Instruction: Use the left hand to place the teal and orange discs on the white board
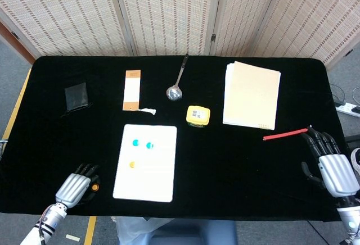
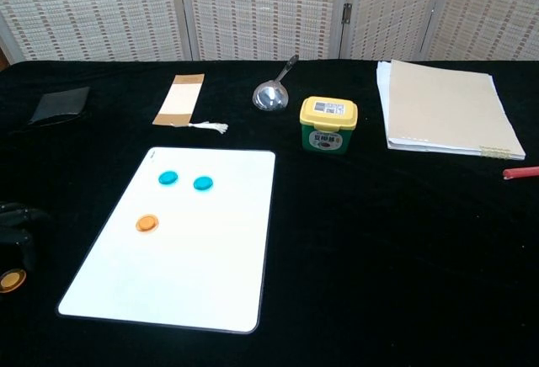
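there, left hand (image 1: pixel 73 187) beside white board's (image 1: pixel 147 183) left edge.

My flat white rectangular board (image 2: pixel 194 257) lies on the black cloth. Two round teal discs (image 2: pixel 168 178) (image 2: pixel 203 183) lie side by side near its far edge; one round orange disc (image 2: pixel 147 223) lies flat nearer me, by its left edge. Another orange disc (image 2: pixel 11 280) lies off the board, well left of it.
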Controlling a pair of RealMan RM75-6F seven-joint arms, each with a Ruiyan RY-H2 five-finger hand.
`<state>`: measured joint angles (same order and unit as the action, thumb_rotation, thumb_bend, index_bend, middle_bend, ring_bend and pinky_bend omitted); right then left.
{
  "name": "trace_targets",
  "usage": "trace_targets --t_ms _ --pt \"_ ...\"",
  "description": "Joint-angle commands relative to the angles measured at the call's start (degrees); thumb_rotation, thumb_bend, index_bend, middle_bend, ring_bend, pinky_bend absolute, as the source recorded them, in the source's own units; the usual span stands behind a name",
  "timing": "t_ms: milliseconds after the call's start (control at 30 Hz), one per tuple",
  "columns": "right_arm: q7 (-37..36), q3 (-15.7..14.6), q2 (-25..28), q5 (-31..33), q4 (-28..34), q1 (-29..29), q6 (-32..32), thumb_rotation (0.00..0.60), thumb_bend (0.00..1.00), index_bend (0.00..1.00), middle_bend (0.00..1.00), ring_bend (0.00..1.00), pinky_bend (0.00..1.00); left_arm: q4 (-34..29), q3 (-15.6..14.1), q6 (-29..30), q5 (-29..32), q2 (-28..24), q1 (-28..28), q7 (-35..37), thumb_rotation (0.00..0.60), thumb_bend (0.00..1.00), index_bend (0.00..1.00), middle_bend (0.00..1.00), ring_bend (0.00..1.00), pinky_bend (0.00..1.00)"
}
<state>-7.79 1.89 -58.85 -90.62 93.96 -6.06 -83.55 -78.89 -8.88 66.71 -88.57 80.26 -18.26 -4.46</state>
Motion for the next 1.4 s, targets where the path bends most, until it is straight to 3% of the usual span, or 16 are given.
trace_targets --t_ms 33,533,733,967,1167,1400 --pt "0.0 0.0 0.0 0.1 0.0 0.1 -0.1 0.6 0.53 0.0 0.0 0.0 0.0 0.4 0.2 -0.1 0.1 0.3 0.1 0.0 0.6 0.4 0.44 0.12 0.0 0.0" --pt "0.3 -0.1 0.0 0.0 0.4 0.1 -0.3 0.6 0.53 0.0 0.0 0.0 0.0 1.7 1.1 -0.7 0.3 0.4 0.5 0.2 0.6 0.4 0.46 0.12 0.0 0.0" --pt "0.3 -0.1 0.0 0.0 0.4 0.2 -0.5 0.6 0.53 0.0 0.0 0.0 0.0 2.8 1.7 -0.5 0.0 0.9 0.5 1.4 0.6 0.4 0.52 0.13 0.0 0.0" --pt "0.2 -0.1 0.0 0.0 0.3 0.2 -0.7 0.6 0.53 0.0 0.0 0.0 0.0 0.8 2.5 -0.8 -0.9 0.0 -0.7 0.1 0.6 0.4 0.53 0.13 0.0 0.0" --pt "-0.2 -0.1 0.0 0.1 0.0 0.5 -1.0 0.6 0.53 0.0 0.0 0.0 0.0 -3.6 4.6 -2.2 -1.8 -0.7 -3.7 -2.2 0.6 0.4 0.53 0.13 0.0 0.0" --pt "-1.0 -0.1 0.0 0.3 -0.7 0.8 -1.4 0.6 0.53 0.0 0.0 0.0 0.0 -8.9 9.2 -7.4 -0.6 1.1 -9.8 -6.2 0.6 0.4 0.52 0.13 0.0 0.0"
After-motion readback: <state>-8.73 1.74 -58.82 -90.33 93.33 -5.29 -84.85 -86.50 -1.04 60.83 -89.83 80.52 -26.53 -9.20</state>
